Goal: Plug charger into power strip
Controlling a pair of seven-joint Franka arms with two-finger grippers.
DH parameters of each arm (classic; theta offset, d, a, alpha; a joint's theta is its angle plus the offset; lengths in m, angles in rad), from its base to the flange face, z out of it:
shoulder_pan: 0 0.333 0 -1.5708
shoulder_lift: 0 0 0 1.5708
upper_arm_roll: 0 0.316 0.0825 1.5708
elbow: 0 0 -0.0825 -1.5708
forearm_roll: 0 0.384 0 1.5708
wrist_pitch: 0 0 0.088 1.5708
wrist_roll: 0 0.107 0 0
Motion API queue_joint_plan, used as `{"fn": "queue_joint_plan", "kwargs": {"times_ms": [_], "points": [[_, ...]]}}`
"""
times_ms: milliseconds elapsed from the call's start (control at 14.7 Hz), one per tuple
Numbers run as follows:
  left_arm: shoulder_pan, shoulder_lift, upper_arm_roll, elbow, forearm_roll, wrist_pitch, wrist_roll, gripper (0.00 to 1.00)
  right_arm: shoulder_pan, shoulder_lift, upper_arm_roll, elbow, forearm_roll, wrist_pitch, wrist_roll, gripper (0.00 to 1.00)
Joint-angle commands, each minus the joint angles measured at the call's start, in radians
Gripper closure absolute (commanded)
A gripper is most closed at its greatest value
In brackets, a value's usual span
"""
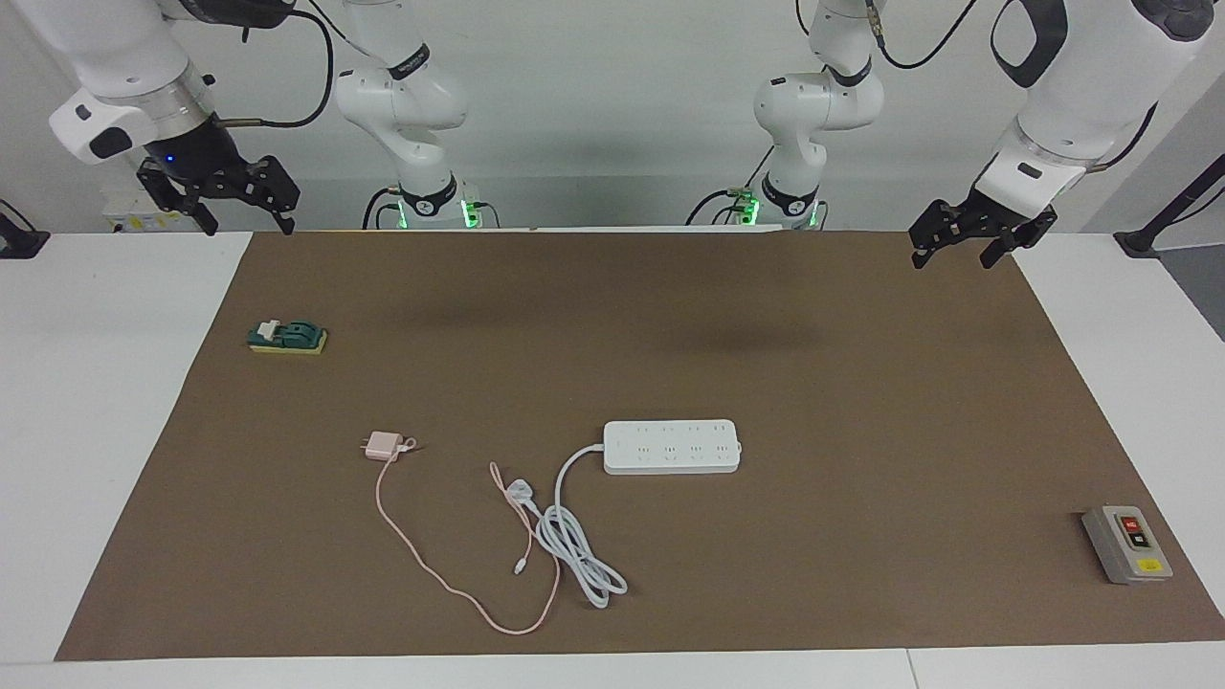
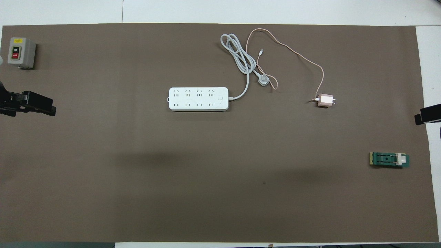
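My right gripper (image 1: pixel 222 199) and left gripper (image 1: pixel 984 236) hang raised over the mat's (image 1: pixel 670 316) right and left sides, fingers apart and empty, both waiting, so the work lies unobstructed. Farther out, the strip (image 1: pixel 672 446) lies flat mid-mat, sockets up, ready for prongs. The charger (image 1: pixel 382 446) rests on its side toward my right arm's end, well apart, cable trailing away. White table (image 1: pixel 96 402), pale wall.
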State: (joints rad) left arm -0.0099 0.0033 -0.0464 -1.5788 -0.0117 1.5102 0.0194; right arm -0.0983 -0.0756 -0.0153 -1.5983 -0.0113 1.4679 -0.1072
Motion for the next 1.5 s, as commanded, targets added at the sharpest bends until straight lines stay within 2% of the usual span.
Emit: {"fn": "queue_joint_plan", "kwargs": {"times_ms": [0,273,478,1023,1228,1365,1433], "points": [[-0.009,-0.023,0.007,-0.021,0.015,-0.01,-0.01,0.0,-0.014,-0.001,0.012,-0.003,-0.007,0.011,0.004,0.0],[-0.009,-0.023,0.007,-0.021,0.015,-0.01,-0.01,0.0,-0.005,-0.009,0.012,-0.008,-0.007,0.011,0.012,0.0],[-0.009,-0.023,0.007,-0.021,0.015,-0.01,-0.01,0.0,-0.017,-0.016,0.008,-0.019,-0.006,-0.043,0.006,0.0],[-0.009,-0.023,0.007,-0.021,0.015,-0.01,-0.01,0.0,-0.032,-0.015,-0.002,-0.011,0.008,-0.032,0.017,0.0],[-0.009,-0.023,0.007,-0.021,0.015,-0.01,-0.01,0.0,-0.034,-0.009,-0.002,-0.02,0.011,-0.009,0.167,0.0],[-0.009,-0.023,0.007,-0.021,0.015,-0.01,-0.01,0.0,-0.038,0.007,-0.002,-0.022,0.014,0.008,0.204,0.0],[-0.009,-0.023,0.007,-0.021,0.015,-0.01,-0.01,0.0,-0.044,0.026,-0.002,-0.019,0.048,0.009,0.262,0.0]]}}
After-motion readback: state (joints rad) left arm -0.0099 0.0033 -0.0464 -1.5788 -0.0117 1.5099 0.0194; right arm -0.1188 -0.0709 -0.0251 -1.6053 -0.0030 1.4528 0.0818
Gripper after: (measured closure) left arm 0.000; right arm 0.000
